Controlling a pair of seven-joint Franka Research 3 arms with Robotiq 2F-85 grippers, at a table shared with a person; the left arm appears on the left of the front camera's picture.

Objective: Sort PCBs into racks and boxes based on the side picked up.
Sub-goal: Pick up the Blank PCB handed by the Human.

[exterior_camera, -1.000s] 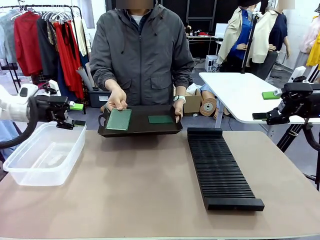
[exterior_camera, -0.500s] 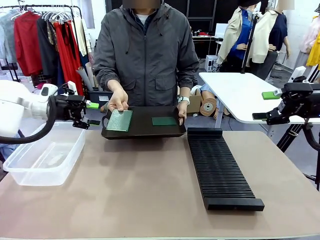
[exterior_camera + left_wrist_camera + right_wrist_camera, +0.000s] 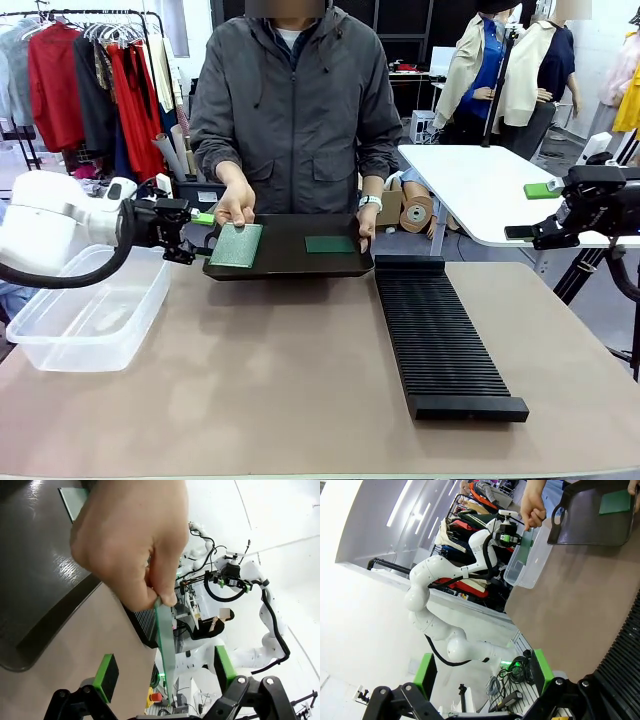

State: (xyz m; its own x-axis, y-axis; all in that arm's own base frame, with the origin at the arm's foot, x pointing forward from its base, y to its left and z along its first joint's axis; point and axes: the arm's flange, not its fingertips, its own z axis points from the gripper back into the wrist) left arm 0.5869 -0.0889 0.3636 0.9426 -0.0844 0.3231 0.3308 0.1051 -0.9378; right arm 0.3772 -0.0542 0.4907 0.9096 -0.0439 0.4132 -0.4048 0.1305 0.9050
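Front view: the brown table [image 3: 300, 390] carries a long black rack [image 3: 440, 335] along its right side and a clear box [image 3: 120, 330] at its left edge. At the far edge a person holds a black tray [image 3: 285, 255]. On the tray, a dark PCB [image 3: 327, 243] lies flat toward the right end. A patterned PCB [image 3: 236, 246] at the left end is pinched by the person's hand [image 3: 236, 205]. The left gripper [image 3: 200, 235] is stretched level to this board, its jaws wide on both sides of it and the pads not touching. The right gripper [image 3: 528, 211] hovers beyond the table's right edge, its jaws wide and empty.
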